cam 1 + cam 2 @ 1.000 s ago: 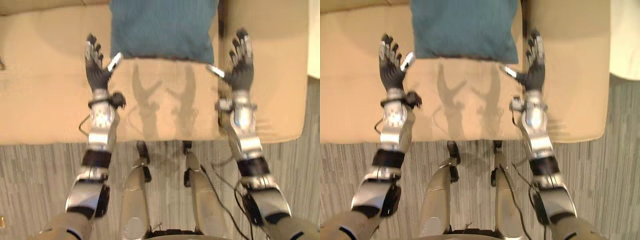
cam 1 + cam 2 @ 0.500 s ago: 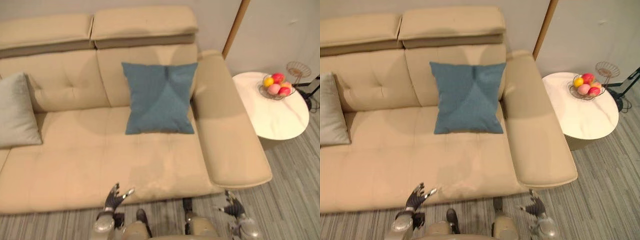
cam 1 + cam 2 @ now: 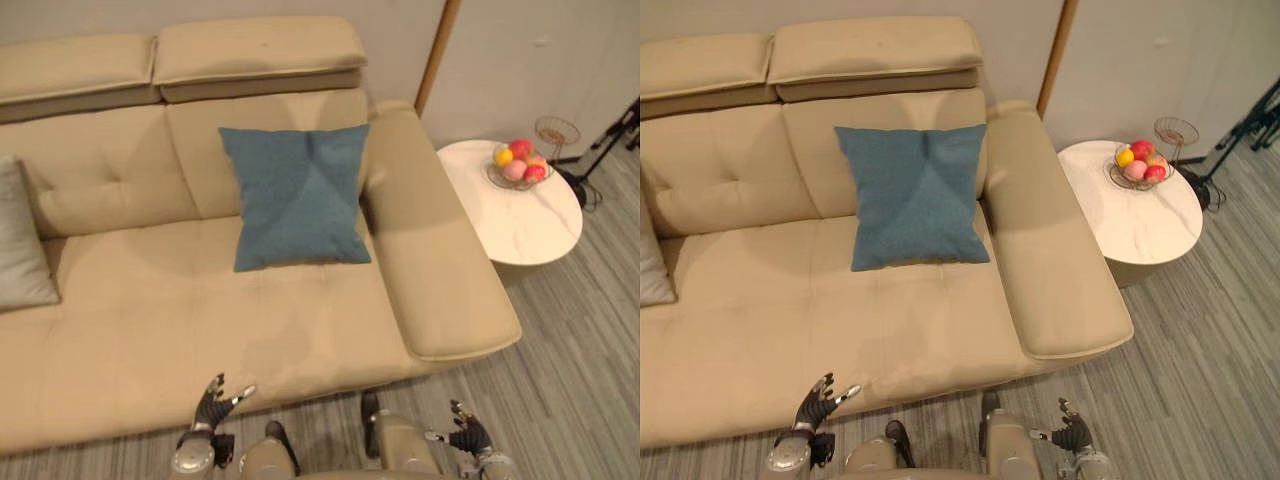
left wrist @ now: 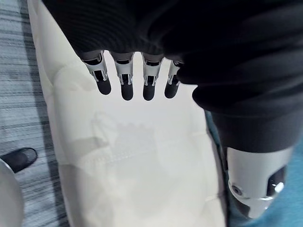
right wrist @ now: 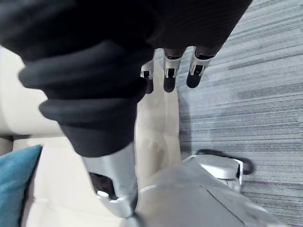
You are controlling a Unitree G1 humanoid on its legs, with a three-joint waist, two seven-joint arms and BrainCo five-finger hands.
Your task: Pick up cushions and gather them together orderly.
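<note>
Both arms are dropping away from the blue cushion (image 3: 296,195). A second back the hands were standing up on either side of it; now the left robot hand (image 3: 212,405) is hanging low over the front edge of the sofa (image 3: 150,310) seat, and the right robot hand (image 3: 468,436) is sitting out over the striped floor (image 3: 580,350), in front of the armrest (image 3: 440,270). The whole view is also swinging a little toward the round tabletop (image 3: 525,228) and its fruit bowl (image 3: 516,166), so I'm logging that shift as head motion, not cushions sliding. Both robot hands are empty, fingers straight and apart, thumbs clear. The wrist views are confirming it, with bare seat upholstery past the left fingers and floor past the right. The blue cushion is leaning upright against the backrest, near the armrest, with nothing touching it. A grey cushion (image 3: 18,245) is leaning at the far left of the seat, well apart from the blue one. My judgement: nothing is gathered yet. The rig is standing back with only part of the sofa in sight, and any grasp is having to start afresh, likely carrying one cushion over beside the other.
</note>
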